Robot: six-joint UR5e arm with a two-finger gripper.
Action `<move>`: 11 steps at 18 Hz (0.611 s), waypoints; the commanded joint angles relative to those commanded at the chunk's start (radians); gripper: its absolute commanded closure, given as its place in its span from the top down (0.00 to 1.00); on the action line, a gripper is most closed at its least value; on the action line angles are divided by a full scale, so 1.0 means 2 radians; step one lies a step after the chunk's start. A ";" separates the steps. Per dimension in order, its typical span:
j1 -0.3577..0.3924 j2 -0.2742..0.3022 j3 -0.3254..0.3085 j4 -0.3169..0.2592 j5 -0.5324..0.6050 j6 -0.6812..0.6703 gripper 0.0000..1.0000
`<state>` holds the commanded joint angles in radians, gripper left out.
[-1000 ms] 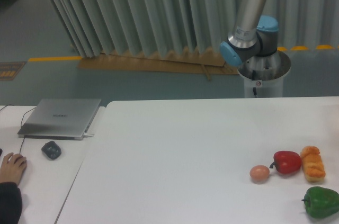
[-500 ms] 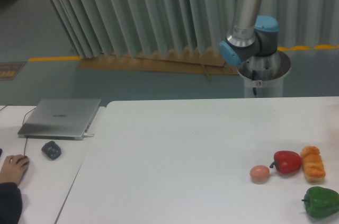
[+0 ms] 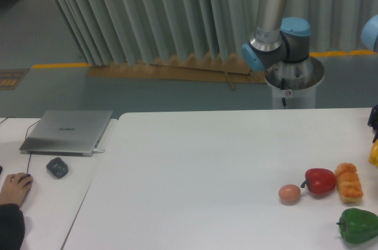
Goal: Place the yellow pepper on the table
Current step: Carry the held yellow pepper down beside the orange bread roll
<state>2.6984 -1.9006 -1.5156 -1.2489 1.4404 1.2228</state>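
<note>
A sliver of the glossy yellow pepper point(image 3: 374, 154) shows at the far right edge of the frame, above the large white table point(image 3: 207, 161). Right above it is a dark part of my gripper point(image 3: 375, 136), also cut off by the frame edge. The pepper hangs under the gripper and appears held in it. The fingers themselves are mostly out of view. A blue arm joint point(image 3: 371, 31) shows higher up on the right edge.
On the table's right side lie a red pepper point(image 3: 321, 181), an orange bread-like piece point(image 3: 348, 182), an egg point(image 3: 289, 193) and a green pepper point(image 3: 358, 225). The arm's base point(image 3: 293, 78) stands behind the table. A laptop point(image 3: 68, 132), mouse point(image 3: 57, 167) and a person's hand point(image 3: 13, 188) are on the left desk.
The gripper with the yellow pepper and a blue arm joint have come into view at the right edge. The upright arm link has shifted slightly left. The person's hand moved a little.
</note>
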 joint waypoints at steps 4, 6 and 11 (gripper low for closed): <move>-0.009 -0.002 -0.002 0.006 0.008 -0.009 0.52; -0.024 -0.004 -0.005 0.005 0.037 -0.010 0.52; -0.043 -0.019 -0.001 0.008 0.059 -0.045 0.52</move>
<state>2.6124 -1.9389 -1.5171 -1.2333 1.5585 1.1322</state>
